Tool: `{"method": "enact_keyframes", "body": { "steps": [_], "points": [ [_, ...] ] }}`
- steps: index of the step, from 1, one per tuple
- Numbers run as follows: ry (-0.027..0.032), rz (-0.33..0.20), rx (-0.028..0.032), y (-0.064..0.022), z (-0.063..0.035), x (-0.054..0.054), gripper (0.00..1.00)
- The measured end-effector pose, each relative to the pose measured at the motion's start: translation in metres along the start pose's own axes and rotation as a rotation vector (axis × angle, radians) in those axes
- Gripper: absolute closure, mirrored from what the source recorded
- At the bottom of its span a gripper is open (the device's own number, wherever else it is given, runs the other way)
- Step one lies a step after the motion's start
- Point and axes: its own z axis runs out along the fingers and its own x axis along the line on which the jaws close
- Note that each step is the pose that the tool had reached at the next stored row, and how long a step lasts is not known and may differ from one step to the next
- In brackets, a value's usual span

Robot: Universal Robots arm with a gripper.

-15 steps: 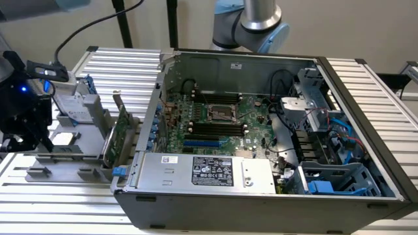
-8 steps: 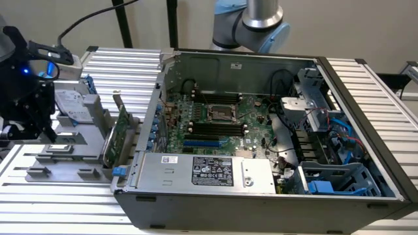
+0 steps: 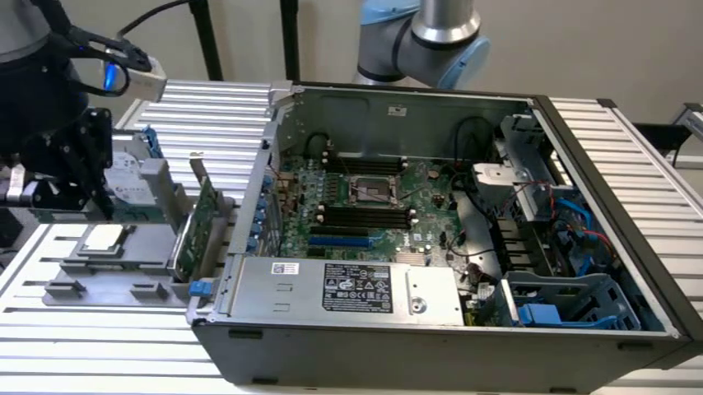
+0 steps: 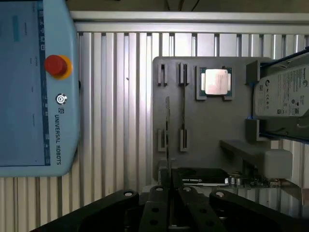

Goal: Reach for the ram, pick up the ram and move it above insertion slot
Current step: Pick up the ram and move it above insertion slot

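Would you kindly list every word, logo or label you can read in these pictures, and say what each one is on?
"UNIVERSAL ROBOTS", with a round logo: on the teach pendant.
White sticker on the power supply: too small to read.
Black label beside it: too small to read.
Hard drive label: blurred, unreadable.
Dark card label near the pincer: unreadable.

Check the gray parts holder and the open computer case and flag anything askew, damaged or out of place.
Nothing stands out. The ram is held in the pincer above the gray holder, the processor chip sits square in its pocket, and the hard drive rests at the holder's end. The memory slots in the computer case look intact.
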Motion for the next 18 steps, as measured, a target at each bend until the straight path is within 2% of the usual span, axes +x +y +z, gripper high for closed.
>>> {"method": "enact_keyframes", "body": {
  "steps": [8,12,14,18],
  "points": [
    [-0.0001,0.0,-0.0001,-0.0349,-0.0366,0.0,0.86],
    [-0.0017,0.0,-0.0001,-0.0528,-0.0501,-0.001,0.86],
    [-0.0058,0.0,-0.0002,-0.0616,-0.0537,-0.001,0.86],
    [-0.0213,-0.001,-0.0003,-0.0798,-0.0561,-0.001,0.86]
  ]
}}
